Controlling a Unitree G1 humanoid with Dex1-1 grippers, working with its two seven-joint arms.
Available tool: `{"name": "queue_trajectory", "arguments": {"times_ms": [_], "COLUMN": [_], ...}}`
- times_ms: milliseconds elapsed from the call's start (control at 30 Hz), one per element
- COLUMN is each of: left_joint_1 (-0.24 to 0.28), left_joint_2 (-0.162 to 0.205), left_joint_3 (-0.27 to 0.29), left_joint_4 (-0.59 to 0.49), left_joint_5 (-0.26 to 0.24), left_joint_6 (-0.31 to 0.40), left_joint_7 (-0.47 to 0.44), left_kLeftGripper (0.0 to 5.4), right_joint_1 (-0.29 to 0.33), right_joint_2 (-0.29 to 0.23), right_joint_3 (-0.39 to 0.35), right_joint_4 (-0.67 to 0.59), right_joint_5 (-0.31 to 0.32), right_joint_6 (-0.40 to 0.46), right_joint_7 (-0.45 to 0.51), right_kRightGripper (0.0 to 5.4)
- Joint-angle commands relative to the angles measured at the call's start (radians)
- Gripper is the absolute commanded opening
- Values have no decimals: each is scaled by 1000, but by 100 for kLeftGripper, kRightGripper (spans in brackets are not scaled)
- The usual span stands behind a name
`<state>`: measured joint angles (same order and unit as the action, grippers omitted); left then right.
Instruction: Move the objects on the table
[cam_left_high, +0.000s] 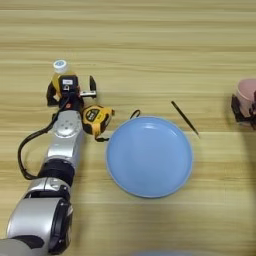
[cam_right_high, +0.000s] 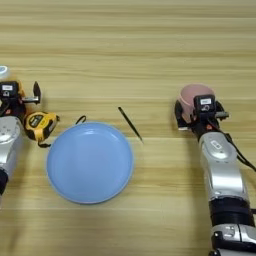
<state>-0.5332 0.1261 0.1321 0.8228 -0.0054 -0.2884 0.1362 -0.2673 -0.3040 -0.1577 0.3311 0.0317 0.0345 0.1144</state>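
A big wooden table (cam_left_high: 150, 45) fills both views. In the middle lies a round light-blue plate (cam_left_high: 149, 156), flat, with nothing on it. Just to its left sits the yellow-and-black tape measure (cam_left_high: 96, 119), close to the plate's rim, and its black strap (cam_left_high: 135, 113) curls by the plate's top edge. A thin black stick (cam_left_high: 185, 118) lies slanted near the plate's upper right side.

The left gripper (cam_left_high: 70, 92) is at the small orange-drink bottle (cam_left_high: 60, 75) with the white cap. Its two black fingers are spread wide, one on each side of the bottle, and I cannot tell if they touch it. The left eye view shows all of this; the right eye view shows only a bit of the cap at its edge.

The right gripper (cam_right_high: 200, 114) is at the pink cup (cam_right_high: 192, 97), far to the right of the plate. Its fingers sit on both sides of the cup, and they look closed on it. The right eye view shows the whole cup and arm; the left eye view shows only a slice
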Motion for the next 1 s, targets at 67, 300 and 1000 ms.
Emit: {"name": "queue_trajectory", "arguments": {"times_ms": [67,300,1000], "left_joint_1": [-1,-1,-2], "left_joint_2": [-4,-4,-3], "left_joint_3": [-3,-4,-3], "left_joint_4": [-5,-4,-2], "left_joint_5": [7,7,7], "left_joint_6": [13,12,11], "left_joint_7": [5,5,5], "left_kLeftGripper": [540,540,540], "right_joint_1": [5,7,39], "right_joint_2": [10,14,11], "right_joint_3": [13,16,-8], "right_joint_4": [57,47,-62], "right_joint_5": [-8,16,53], "right_joint_6": [6,13,54], "right_joint_7": [2,32,45], "right_kRightGripper": [443,531,537]}}
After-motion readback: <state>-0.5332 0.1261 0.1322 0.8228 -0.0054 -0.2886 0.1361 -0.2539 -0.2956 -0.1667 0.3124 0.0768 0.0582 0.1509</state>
